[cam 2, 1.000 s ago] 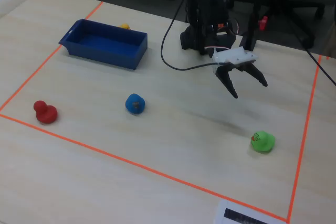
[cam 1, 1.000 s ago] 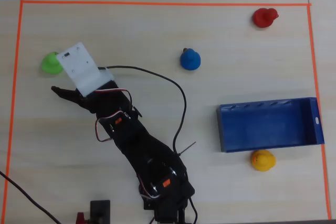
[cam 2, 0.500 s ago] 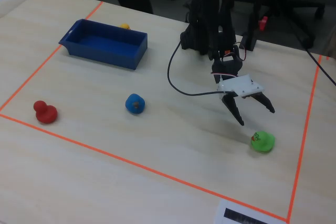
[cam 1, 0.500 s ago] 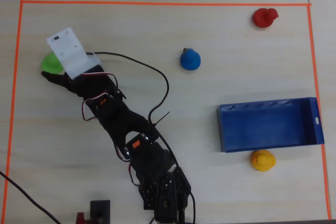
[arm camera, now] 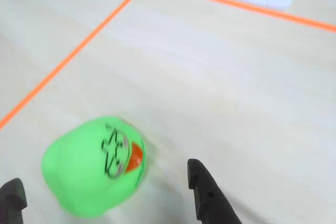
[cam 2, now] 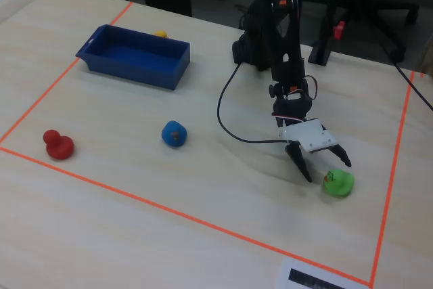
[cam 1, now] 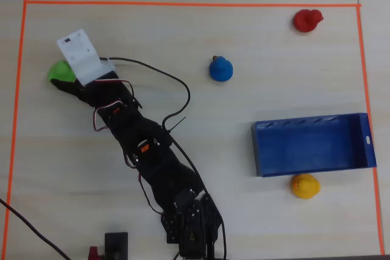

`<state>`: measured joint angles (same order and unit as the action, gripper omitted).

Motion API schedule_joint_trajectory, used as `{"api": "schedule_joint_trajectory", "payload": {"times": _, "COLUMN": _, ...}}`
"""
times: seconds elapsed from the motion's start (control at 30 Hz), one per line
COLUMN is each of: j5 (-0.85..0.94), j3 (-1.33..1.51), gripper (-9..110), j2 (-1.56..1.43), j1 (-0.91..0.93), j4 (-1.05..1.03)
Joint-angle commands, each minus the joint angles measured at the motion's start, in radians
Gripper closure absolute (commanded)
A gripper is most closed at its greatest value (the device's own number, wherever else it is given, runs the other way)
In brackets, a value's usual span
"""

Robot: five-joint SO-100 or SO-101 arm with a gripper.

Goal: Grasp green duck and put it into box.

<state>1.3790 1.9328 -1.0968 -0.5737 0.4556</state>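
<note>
The green duck (arm camera: pixel 92 169) lies on the table just beyond my open fingers, touching neither, its orange beak toward the right finger (arm camera: pixel 207 195). My gripper (arm camera: pixel 103 174) is open and low near it. In the fixed view the gripper (cam 2: pixel 327 170) is just short of the duck (cam 2: pixel 337 183) near the right tape line. In the overhead view the duck (cam 1: pixel 58 70) peeks out at the far left, partly under the white wrist mount (cam 1: pixel 82 55). The blue box (cam 1: pixel 311 147) stands empty at the right, far from the gripper; it also shows in the fixed view (cam 2: pixel 128 69).
A blue duck (cam 1: pixel 221 69) sits mid-table, a red duck (cam 1: pixel 306 21) at the top right, and a yellow duck (cam 1: pixel 304 186) just outside the box's lower wall. Orange tape (cam 1: pixel 183 3) borders the work area. The arm's cable (cam 1: pixel 173 83) loops over the table.
</note>
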Motion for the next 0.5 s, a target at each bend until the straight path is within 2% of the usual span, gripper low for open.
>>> {"api": "schedule_joint_trajectory", "payload": {"times": 0.0, "j5": -0.009, "j3": -0.067, "gripper": 59, "j2": 0.002, "j1": 0.005, "j4": 0.034}}
{"api": "schedule_joint_trajectory", "payload": {"times": 0.47, "j5": -0.011, "j3": -0.137, "gripper": 62, "j2": 0.075, "j1": 0.000, "j4": 0.055}}
